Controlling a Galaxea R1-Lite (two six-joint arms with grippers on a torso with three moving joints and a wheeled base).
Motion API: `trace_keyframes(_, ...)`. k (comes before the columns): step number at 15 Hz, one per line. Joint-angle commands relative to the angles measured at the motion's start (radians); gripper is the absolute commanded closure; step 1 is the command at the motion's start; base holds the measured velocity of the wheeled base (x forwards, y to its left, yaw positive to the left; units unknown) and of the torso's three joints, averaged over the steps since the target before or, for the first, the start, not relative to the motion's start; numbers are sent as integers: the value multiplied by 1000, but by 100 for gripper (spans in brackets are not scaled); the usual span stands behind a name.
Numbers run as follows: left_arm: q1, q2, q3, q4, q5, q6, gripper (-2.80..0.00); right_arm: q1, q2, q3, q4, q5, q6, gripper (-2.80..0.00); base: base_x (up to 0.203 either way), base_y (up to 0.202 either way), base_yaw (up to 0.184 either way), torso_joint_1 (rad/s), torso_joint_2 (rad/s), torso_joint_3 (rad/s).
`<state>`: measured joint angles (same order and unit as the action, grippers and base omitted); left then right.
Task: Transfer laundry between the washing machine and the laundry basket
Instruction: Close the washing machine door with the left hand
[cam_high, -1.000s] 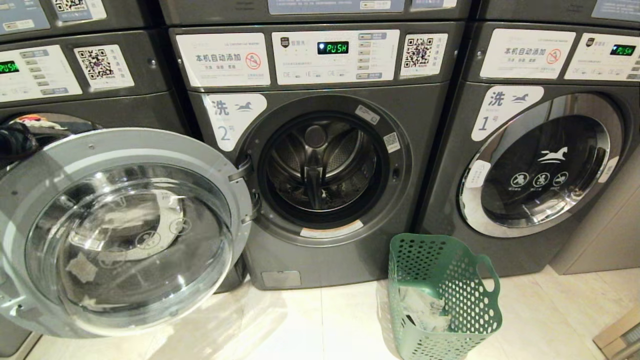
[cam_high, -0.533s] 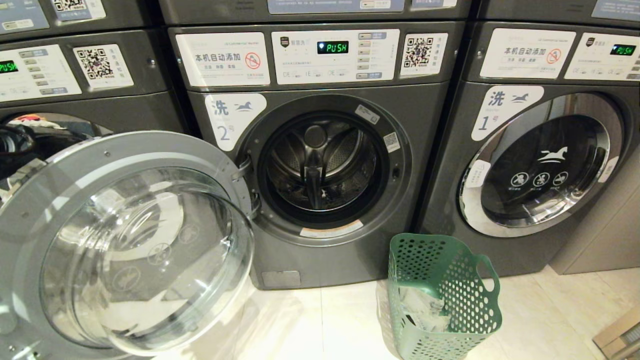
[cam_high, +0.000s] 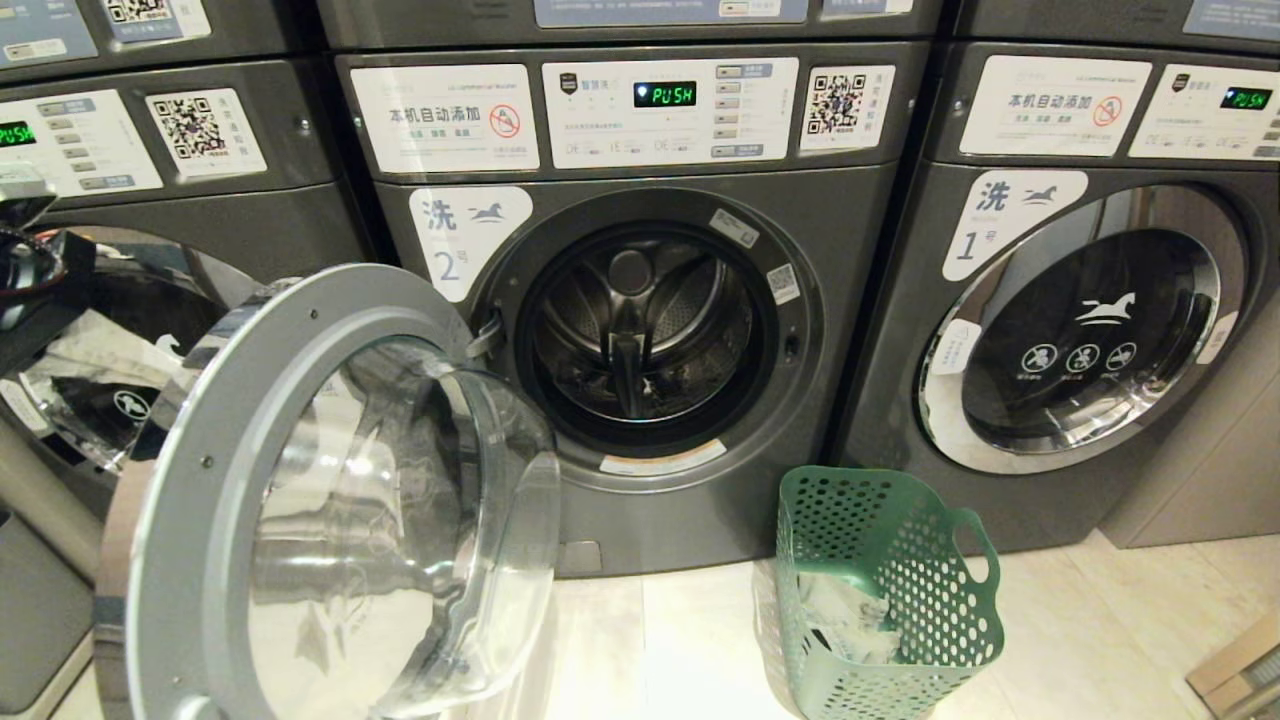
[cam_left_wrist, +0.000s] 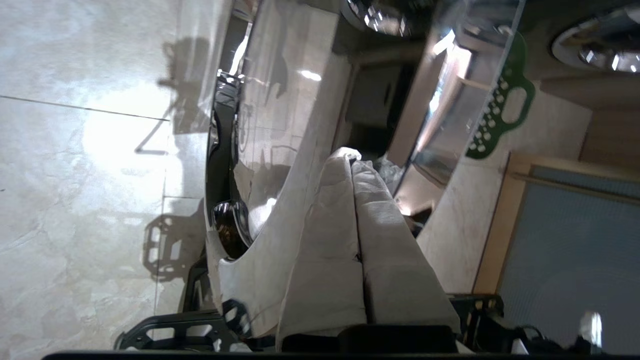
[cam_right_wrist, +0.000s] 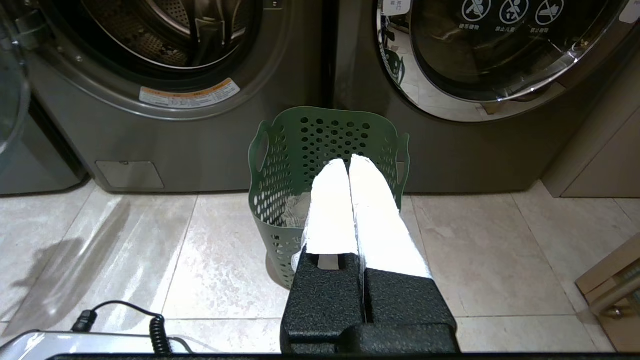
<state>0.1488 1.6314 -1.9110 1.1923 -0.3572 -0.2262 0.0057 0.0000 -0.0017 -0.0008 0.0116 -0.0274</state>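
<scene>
right gripper (cam_right_wrist: 350, 165): white-wrapped jaws | black textured base | coiled black cable (cam_right_wrist: 157, 327)

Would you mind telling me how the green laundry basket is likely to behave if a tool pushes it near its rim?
The green laundry basket is tall, narrow and perforated, so probably light and apt to tip. On the glossy floor tiles it might slide instead. The little laundry inside adds scant ballast.

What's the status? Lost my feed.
Both claws shut, empty: left claw beside round glass washer door, right claw short of green perforated plastic basket. Door half-swung, partly blocking open drum.
</scene>
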Motion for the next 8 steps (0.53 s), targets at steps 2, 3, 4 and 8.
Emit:
trace_keyframes(2,-149,-36,12,7,0,-57,0,0,2,0,-1,-1,4,0,0,0,0,0,0,0)
trace_keyframes(3,-203,-33,10,4,2,-84,0,0,2,1,0,-1,4,0,0,0,0,0,0,0)
trace_keyframes(4,-255,-29,8,-1,2,-111,0,0,2,0,1,-1,4,0,0,0,0,0,0,0)
trace_keyframes(8,-422,19,11,-74,1,-167,0,0,2,0,1,-1,4,0,0,0,0,0,0,0)
